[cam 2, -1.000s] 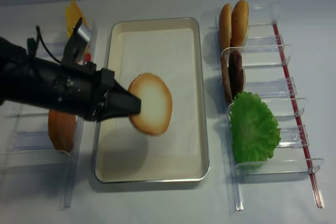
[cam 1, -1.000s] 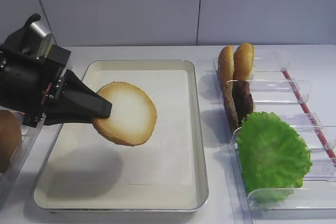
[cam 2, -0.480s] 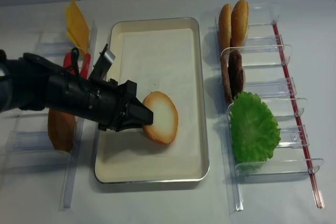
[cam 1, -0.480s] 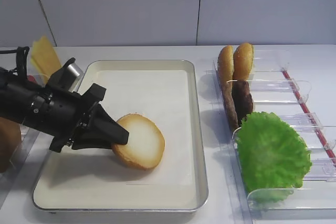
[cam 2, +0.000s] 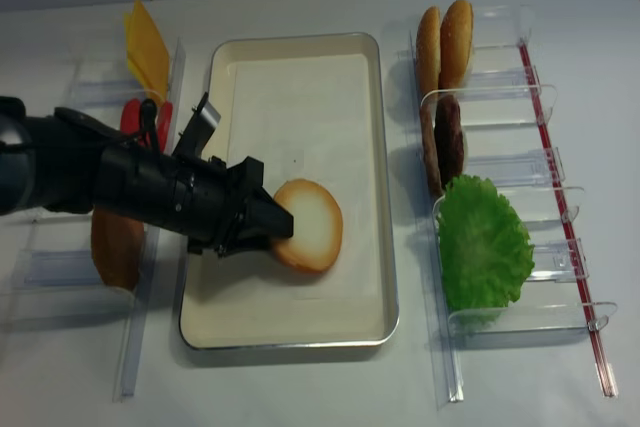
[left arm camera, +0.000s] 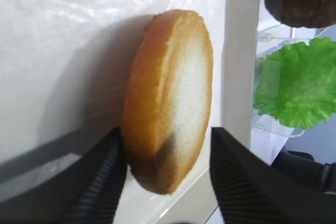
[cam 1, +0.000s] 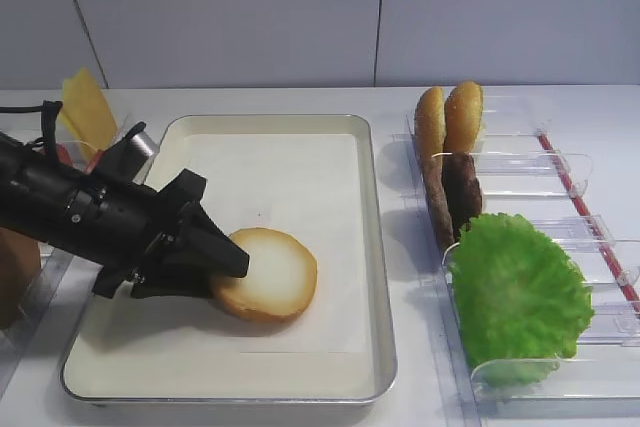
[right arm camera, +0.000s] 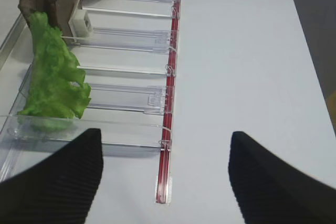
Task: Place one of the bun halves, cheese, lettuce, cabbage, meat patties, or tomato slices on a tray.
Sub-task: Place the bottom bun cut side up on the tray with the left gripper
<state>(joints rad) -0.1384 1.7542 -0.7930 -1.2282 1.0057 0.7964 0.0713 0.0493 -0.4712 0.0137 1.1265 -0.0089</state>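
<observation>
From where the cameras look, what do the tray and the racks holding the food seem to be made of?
The tray looks like metal: shiny silvery rim, cream matte inside, with a white paper liner. The racks look like clear hard plastic, see-through with glossy edges.

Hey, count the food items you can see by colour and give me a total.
Golden or brown buns: 4 (bun half on the tray, two on edge, brown one)
Dark brown patties: 2
Green lettuce: 1
Yellow cheese: 1
Red tomato: 1
Total: 9
</observation>
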